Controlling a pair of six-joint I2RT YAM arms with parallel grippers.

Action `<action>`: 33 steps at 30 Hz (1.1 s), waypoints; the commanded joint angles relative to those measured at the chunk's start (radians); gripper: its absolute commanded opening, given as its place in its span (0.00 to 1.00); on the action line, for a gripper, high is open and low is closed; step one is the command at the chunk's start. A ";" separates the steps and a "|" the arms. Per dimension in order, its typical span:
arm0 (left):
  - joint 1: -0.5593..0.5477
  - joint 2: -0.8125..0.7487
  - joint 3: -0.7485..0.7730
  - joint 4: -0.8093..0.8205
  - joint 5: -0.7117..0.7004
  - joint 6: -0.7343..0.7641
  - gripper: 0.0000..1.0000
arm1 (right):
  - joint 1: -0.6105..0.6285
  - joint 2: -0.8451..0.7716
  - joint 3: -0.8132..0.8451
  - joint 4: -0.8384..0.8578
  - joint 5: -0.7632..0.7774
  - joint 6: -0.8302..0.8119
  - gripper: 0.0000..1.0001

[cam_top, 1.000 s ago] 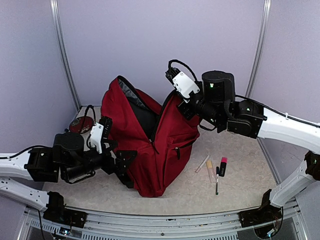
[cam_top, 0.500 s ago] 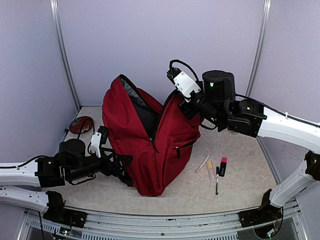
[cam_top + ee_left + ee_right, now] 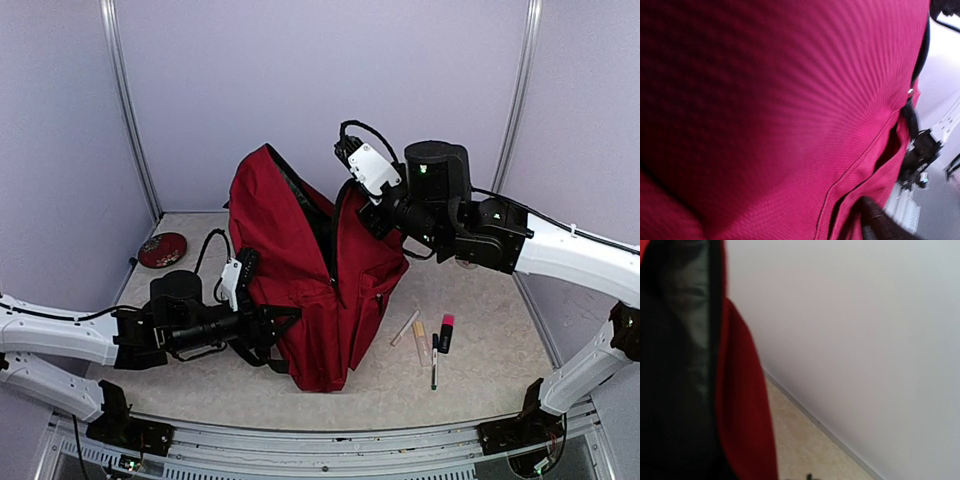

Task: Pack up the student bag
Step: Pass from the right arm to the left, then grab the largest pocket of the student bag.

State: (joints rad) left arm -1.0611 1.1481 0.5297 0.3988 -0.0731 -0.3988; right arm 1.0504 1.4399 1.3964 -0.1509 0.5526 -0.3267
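Left arm [image 3: 60, 335] was stretched out low and nearly flat, forearm aimed toward the middle, with the left gripper [image 3: 278, 322] out front at about wrist height. Couldn't make out how its jaws stood. Right arm [image 3: 560, 250] sat way higher, elbow bent. The right gripper [image 3: 352, 200] was tilted down and inward, fingertips hidden.

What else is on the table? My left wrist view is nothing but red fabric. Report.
Observer: Right of the student bag, four writing items lie on the table; one is a pink-and-black highlighter.
Operator: Give me the bag's state.
Observer: It stands upright, unzipped and open at the top.
Operator: Now the right arm.
Observer: The right arm is up at the bag's top right rim; its jaws are closed on it.
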 commanded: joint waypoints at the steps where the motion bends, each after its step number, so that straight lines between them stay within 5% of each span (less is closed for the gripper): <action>1: -0.002 0.011 0.049 0.145 0.083 0.026 0.42 | -0.008 -0.005 0.025 -0.017 -0.058 0.027 0.00; 3: -0.002 0.009 0.066 0.124 0.093 0.044 0.02 | -0.012 -0.009 0.029 -0.045 -0.112 0.032 0.00; 4: -0.003 0.004 0.073 0.115 0.093 0.050 0.00 | -0.015 -0.012 0.032 -0.066 -0.138 0.040 0.00; 10: -0.001 -0.067 0.107 0.024 0.045 0.068 0.00 | -0.045 -0.069 0.045 -0.170 -0.271 0.051 0.49; 15: 0.013 -0.116 0.204 -0.112 -0.033 0.114 0.00 | -0.043 -0.137 0.099 -0.255 -0.619 0.002 0.69; 18: 0.035 -0.120 0.228 -0.145 -0.018 0.111 0.00 | -0.041 -0.199 0.077 -0.211 -0.882 -0.028 0.71; 22: 0.061 -0.097 0.275 -0.209 -0.018 0.100 0.00 | -0.016 -0.226 0.003 -0.125 -1.011 -0.091 0.69; 28: 0.062 -0.095 0.289 -0.243 0.034 0.184 0.00 | 0.144 -0.240 -0.176 -0.149 -0.869 -0.625 0.64; 33: 0.062 -0.105 0.334 -0.302 0.084 0.269 0.00 | 0.158 -0.213 -0.222 -0.134 -0.644 -0.825 0.59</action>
State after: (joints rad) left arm -1.0046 1.0821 0.7609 -0.0006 -0.0250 -0.2424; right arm 1.2079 1.2152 1.1893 -0.2924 -0.2722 -0.8745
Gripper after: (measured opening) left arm 0.075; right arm 0.619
